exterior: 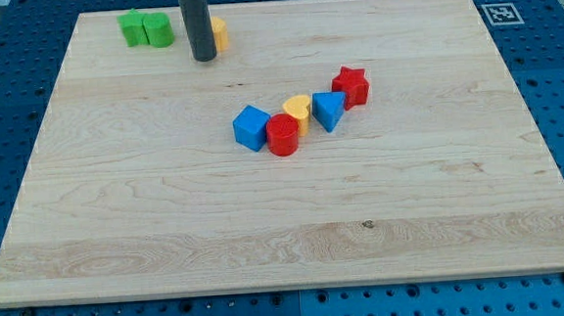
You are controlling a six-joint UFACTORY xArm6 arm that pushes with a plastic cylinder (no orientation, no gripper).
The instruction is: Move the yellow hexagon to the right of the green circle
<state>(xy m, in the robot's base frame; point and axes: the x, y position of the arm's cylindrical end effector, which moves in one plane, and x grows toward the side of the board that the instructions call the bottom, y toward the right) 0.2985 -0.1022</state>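
The yellow hexagon sits near the view's top left, mostly hidden behind my rod. The green circle lies to its left, with a green star touching the circle's left side. My tip rests on the board just left of and in front of the yellow hexagon, touching or nearly touching it, between the hexagon and the green circle.
A cluster lies mid-board: a blue cube, a red cylinder, a yellow heart, a blue triangle and a red star. The wooden board ends on a blue pegboard.
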